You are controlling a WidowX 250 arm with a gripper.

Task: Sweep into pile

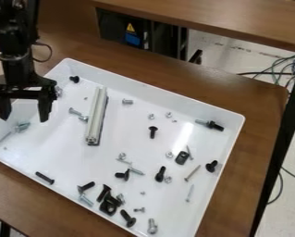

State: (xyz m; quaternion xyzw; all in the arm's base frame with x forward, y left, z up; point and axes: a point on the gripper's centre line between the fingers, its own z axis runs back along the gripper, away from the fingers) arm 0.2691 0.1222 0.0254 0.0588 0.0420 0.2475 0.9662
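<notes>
Tray (57, 150) on bench (205, 83)
Bar (95, 115) in the tray's left half; screws (153, 132) left and right of it, bunched by the near edge.

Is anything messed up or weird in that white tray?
Nothing looks clearly broken. The small black and silvery screws lie scattered every which way across the shiny white rectangular tray, so it looks messy. The long, straight silvery bar looks a bit odd too, because it's much bigger than everything around it.
</notes>
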